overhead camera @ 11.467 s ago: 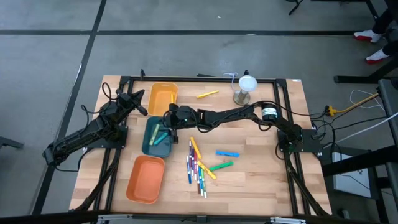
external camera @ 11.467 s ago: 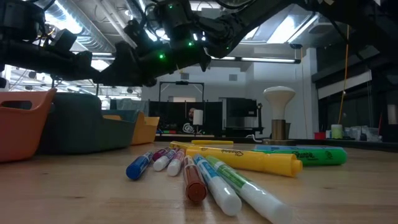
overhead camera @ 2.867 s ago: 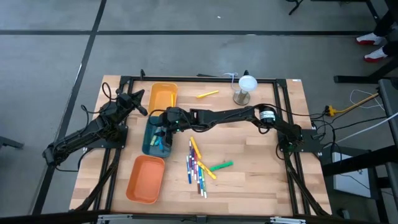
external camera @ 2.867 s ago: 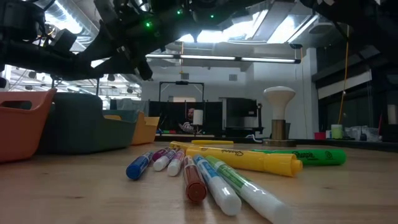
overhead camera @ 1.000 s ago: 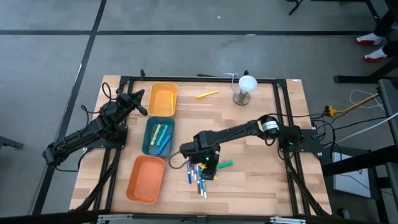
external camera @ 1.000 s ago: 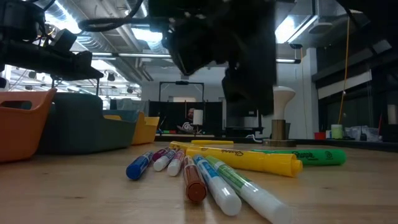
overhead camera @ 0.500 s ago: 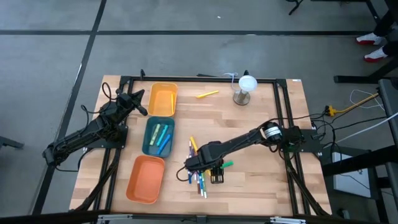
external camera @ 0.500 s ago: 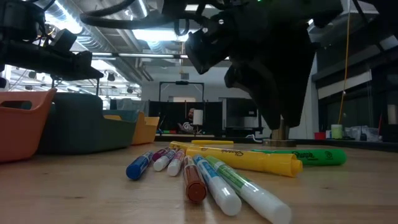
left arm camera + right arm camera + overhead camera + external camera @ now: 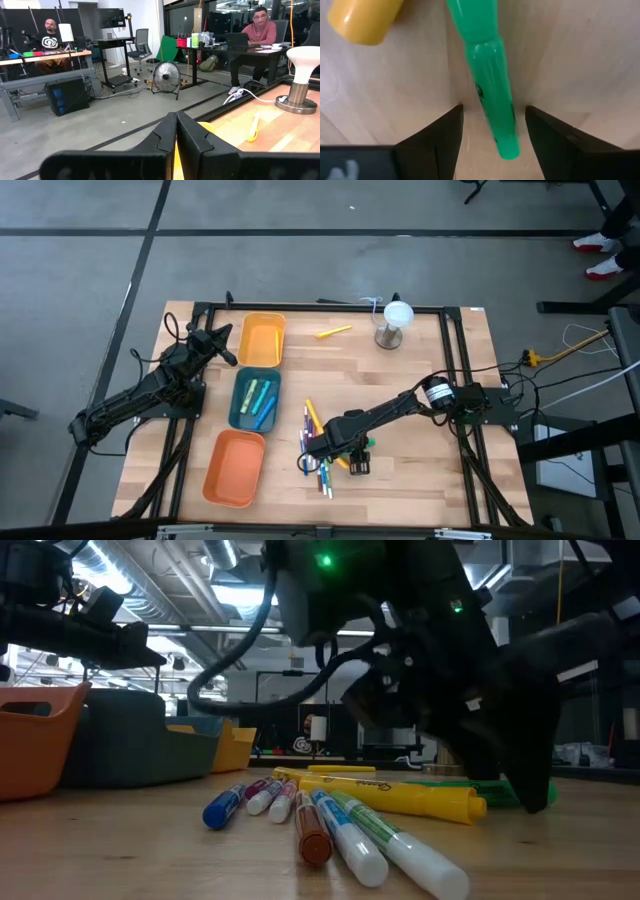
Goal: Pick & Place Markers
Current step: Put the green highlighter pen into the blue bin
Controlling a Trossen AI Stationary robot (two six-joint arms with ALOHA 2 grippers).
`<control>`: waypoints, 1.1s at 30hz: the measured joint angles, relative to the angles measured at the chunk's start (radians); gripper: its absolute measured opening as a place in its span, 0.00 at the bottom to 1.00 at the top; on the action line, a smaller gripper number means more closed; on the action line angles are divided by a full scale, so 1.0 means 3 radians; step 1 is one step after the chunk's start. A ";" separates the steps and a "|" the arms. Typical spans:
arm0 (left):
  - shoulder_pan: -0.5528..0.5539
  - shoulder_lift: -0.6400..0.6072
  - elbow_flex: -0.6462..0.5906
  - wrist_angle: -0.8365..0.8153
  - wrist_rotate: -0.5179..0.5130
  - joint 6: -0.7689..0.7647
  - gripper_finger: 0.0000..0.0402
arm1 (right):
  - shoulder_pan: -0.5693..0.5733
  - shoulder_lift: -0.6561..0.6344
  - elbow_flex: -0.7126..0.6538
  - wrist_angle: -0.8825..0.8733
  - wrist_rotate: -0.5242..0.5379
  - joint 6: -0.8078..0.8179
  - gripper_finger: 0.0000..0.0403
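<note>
green marker (image 9: 492, 85), between open right hand (image 9: 492, 135)

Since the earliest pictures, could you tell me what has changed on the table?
The right gripper left the teal tray and came down, open, astride the green marker. The light blue marker now lies in that tray. The left gripper, shut, and the marker pile stayed put.

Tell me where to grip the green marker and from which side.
Grip the green marker on its barrel, straight down from above. It lies flat on the table, and the open right gripper already straddles it, one finger on each long side.
</note>
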 joint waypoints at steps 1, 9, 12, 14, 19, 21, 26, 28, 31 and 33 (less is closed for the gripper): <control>0.0000 0.0000 -0.0001 0.0000 0.0000 0.0000 0.02 | 0.0001 -0.0007 -0.0033 0.0032 0.0018 -0.0004 0.54; 0.0000 0.0000 -0.0001 0.0000 0.0000 0.0000 0.03 | 0.0009 -0.0021 -0.0176 0.0154 0.0091 -0.0046 0.42; 0.0001 -0.0001 -0.0001 0.0000 0.0000 0.0000 0.02 | 0.0008 -0.0017 -0.0179 0.0152 0.0131 -0.0047 0.30; 0.0001 -0.0001 -0.0001 0.0000 0.0000 0.0000 0.02 | 0.0001 -0.0014 -0.0179 0.0152 0.0147 -0.0045 0.22; 0.0000 -0.0001 -0.0001 0.0000 0.0000 0.0000 0.02 | -0.0020 -0.0008 -0.0181 0.0166 0.0244 0.0086 0.16; 0.0001 -0.0001 -0.0001 0.0000 0.0000 0.0000 0.02 | -0.0022 -0.0005 -0.0162 0.0170 0.0256 0.0094 0.16; 0.0001 0.0000 -0.0001 0.0000 0.0000 0.0000 0.02 | -0.0022 -0.0013 -0.0066 0.0105 0.0313 0.0261 0.19; 0.0000 0.0000 -0.0001 0.0000 0.0000 0.0000 0.02 | -0.0022 -0.0049 -0.0066 0.0135 0.0364 0.0322 0.18; 0.0000 0.0000 -0.0001 0.0000 0.0000 0.0000 0.02 | -0.0023 -0.0147 -0.0066 0.0235 0.0502 0.0452 0.16; 0.0001 -0.0001 -0.0001 0.0000 -0.0001 0.0000 0.02 | -0.0031 -0.0242 -0.0066 0.0258 0.0573 0.0493 0.16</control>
